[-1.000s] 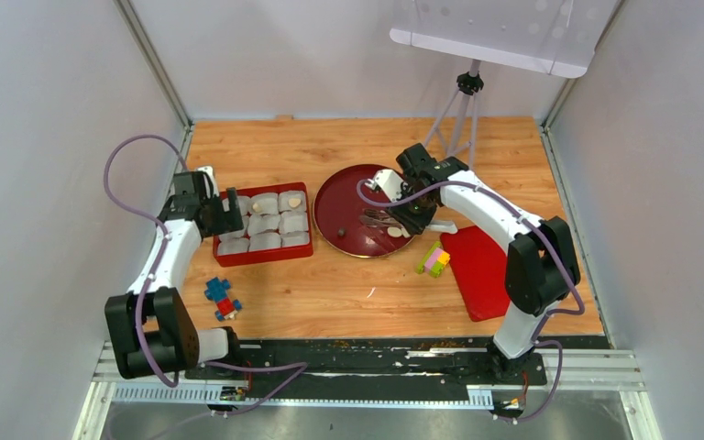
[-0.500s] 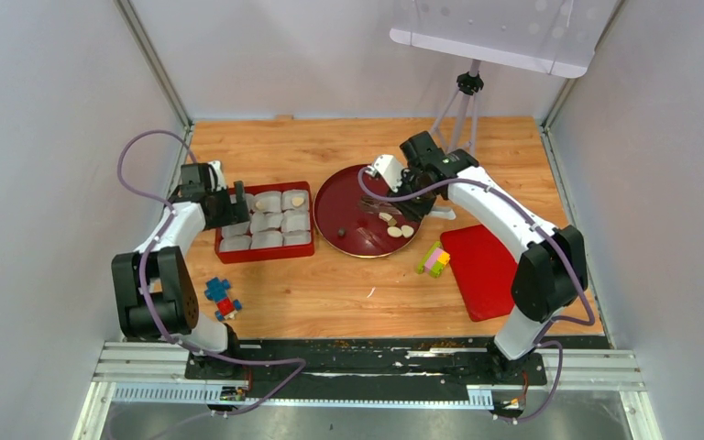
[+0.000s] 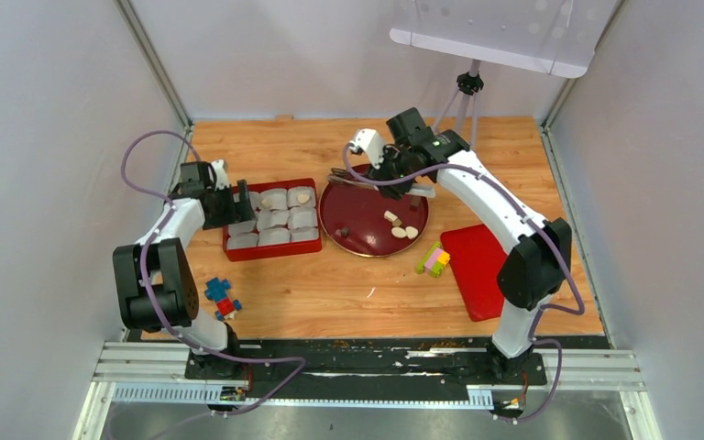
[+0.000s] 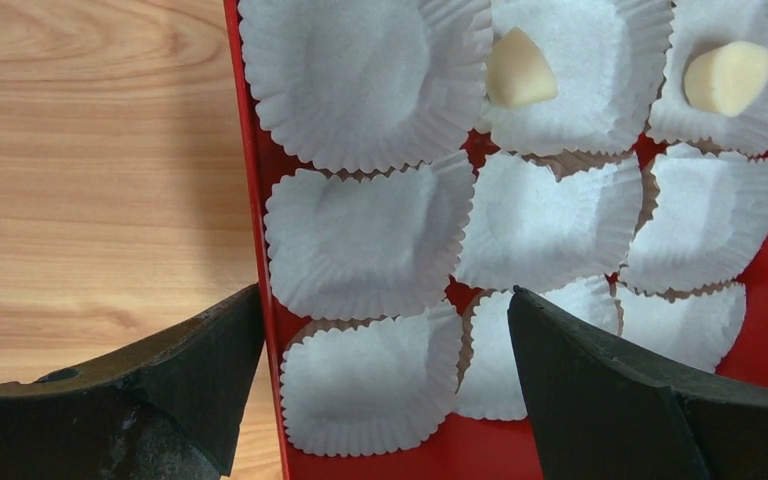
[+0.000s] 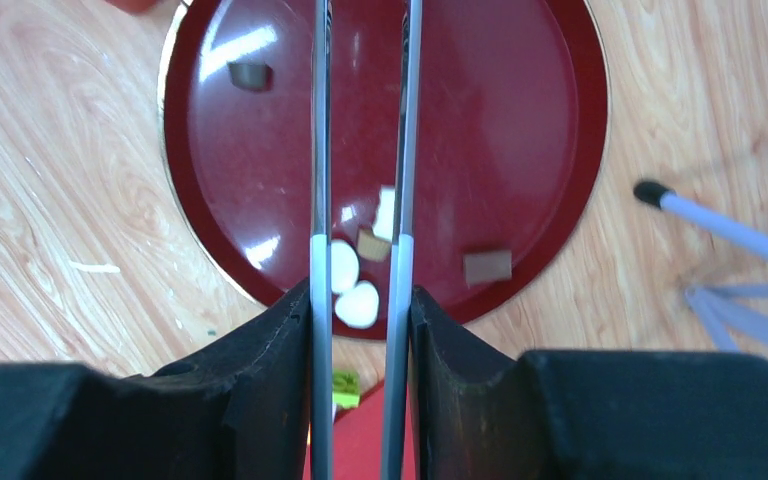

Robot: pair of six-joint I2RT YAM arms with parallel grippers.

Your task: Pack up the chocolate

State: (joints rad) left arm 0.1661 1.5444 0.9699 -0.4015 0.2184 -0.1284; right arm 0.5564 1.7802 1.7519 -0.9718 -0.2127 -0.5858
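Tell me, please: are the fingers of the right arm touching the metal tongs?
Touching. The right wrist view shows the right fingers pressed against the outer sides of both arms of the metal tongs, with no gap between them.

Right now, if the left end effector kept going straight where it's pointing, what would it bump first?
Probably an empty cup by the left rim of the tray. The open left end effector straddles that rim, so one finger might meet the table instead; depth is unclear.
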